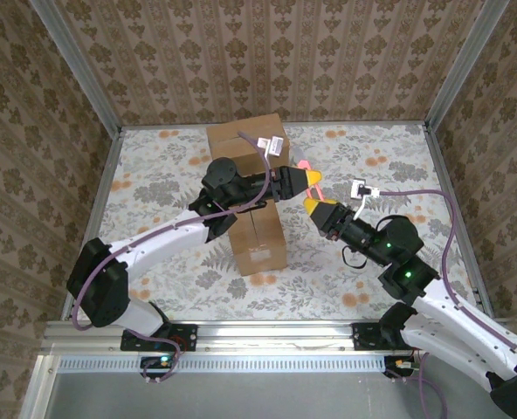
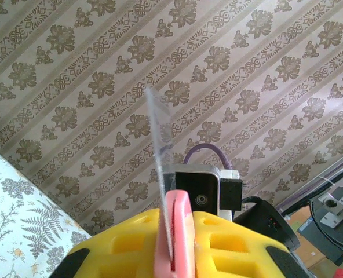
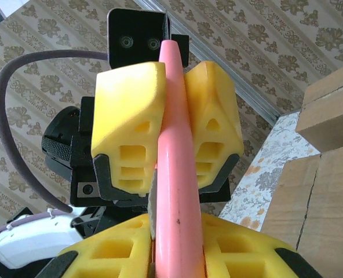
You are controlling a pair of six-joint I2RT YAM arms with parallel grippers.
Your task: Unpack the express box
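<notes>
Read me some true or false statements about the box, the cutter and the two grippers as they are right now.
1. The left gripper is shut on the pink cutter. True.
2. The cardboard box sits to the right of both grippers. False: it stands to their left, on the floral table.
3. The right gripper grips the cutter's handle too. True.
4. The cutter lies flat on the table. False: it is held up between the two grippers.
</notes>
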